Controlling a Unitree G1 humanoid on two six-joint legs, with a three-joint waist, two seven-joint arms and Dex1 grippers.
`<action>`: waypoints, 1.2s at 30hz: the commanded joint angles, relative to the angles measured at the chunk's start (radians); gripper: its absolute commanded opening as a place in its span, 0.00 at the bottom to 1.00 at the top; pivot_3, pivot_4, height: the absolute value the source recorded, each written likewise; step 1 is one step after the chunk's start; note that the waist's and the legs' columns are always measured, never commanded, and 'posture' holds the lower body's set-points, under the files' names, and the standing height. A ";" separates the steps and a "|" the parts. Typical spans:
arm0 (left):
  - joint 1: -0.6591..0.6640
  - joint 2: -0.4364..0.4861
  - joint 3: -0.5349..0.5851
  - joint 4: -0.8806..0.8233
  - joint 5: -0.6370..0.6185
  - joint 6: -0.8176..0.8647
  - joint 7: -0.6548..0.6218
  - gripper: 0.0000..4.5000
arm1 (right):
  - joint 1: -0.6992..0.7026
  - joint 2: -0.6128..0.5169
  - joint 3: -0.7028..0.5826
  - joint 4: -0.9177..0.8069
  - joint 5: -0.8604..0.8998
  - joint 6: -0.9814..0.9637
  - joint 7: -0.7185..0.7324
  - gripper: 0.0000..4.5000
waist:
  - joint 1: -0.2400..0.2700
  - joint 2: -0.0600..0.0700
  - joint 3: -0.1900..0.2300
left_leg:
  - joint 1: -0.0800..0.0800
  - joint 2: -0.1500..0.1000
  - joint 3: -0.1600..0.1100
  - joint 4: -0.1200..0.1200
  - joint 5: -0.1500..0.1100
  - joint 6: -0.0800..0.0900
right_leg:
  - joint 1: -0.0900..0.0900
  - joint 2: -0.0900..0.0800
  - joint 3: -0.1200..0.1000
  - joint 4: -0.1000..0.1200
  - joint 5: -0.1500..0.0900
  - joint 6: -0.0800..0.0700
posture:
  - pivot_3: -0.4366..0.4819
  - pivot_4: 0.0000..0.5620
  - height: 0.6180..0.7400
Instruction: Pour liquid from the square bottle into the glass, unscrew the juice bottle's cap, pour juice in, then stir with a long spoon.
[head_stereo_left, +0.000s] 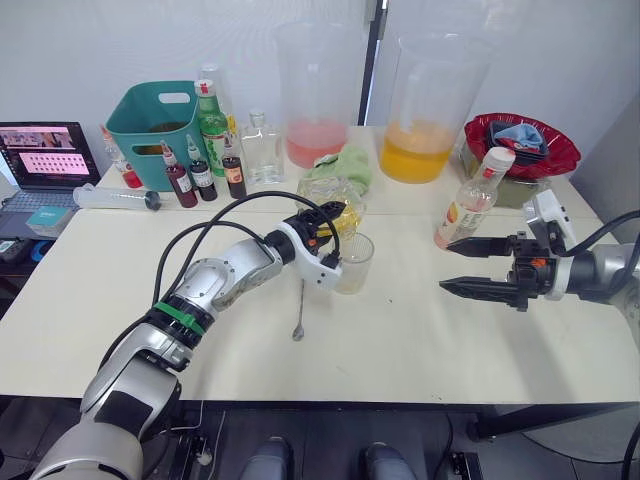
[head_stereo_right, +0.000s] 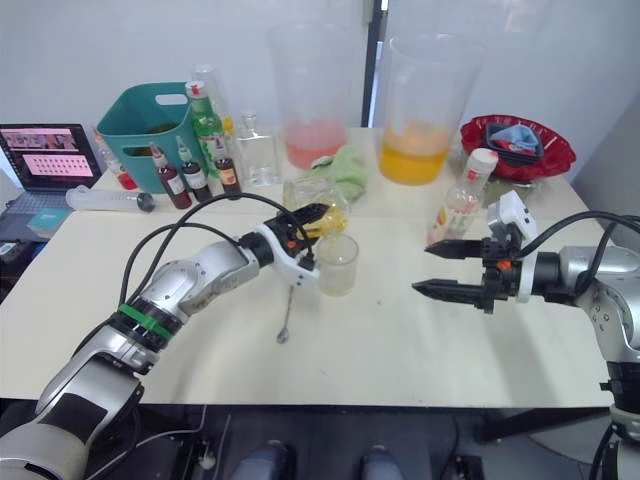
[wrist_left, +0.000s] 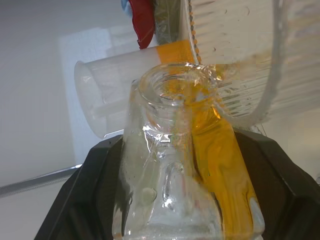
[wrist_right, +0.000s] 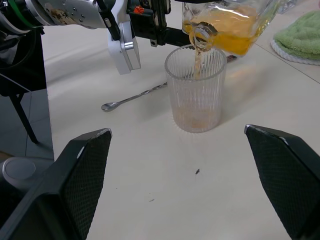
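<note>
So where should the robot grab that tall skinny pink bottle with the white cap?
Probably around the middle of the slim clear plastic bottle of pale pink juice, at its orange-red label, coming in level from the robot's right. It stands upright, its sides are straight and narrow enough for two fingers, and the open right gripper already waits beside it. That leaves the small white cap free for unscrewing.

Yellow-orange liquid (wrist_right: 235, 40), clear ribbed glass (wrist_right: 195, 90), silver long spoon (wrist_right: 135, 97).

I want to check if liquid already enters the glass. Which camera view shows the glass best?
The right wrist view: the whole glass stands unobstructed, with the liquid streaming in from the tilted square bottle. The eye views show it small, partly behind the left gripper. The left wrist view shows it past the bottle's mouth.
</note>
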 joint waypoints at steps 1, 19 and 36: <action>-0.052 0.006 0.025 -0.042 0.005 0.004 0.048 0.61 | -0.018 -0.006 -0.016 -0.011 0.012 -0.002 0.001 1.00 | 0.000 0.000 0.000 | 0.000 0.000 0.000 0.000 0.000 0.000 | 0.000 0.000 0.000 0.000 0.000 0.000 | 0.48 0.27 1.00; -0.067 0.018 0.025 -0.066 0.091 0.020 0.099 0.61 | -0.028 0.001 0.005 -0.003 -0.007 -0.025 0.002 1.00 | 0.000 0.000 0.000 | 0.000 0.000 0.000 0.000 0.000 0.000 | 0.000 0.000 0.000 0.000 0.000 0.000 | 0.48 0.27 1.00; -0.058 -0.002 0.044 -0.096 0.064 0.035 0.097 0.61 | -0.028 0.003 0.011 0.005 -0.011 -0.034 0.005 1.00 | 0.000 0.000 0.000 | 0.000 0.000 0.000 0.000 0.000 0.000 | 0.000 0.000 0.000 0.001 0.000 0.000 | 0.48 0.27 1.00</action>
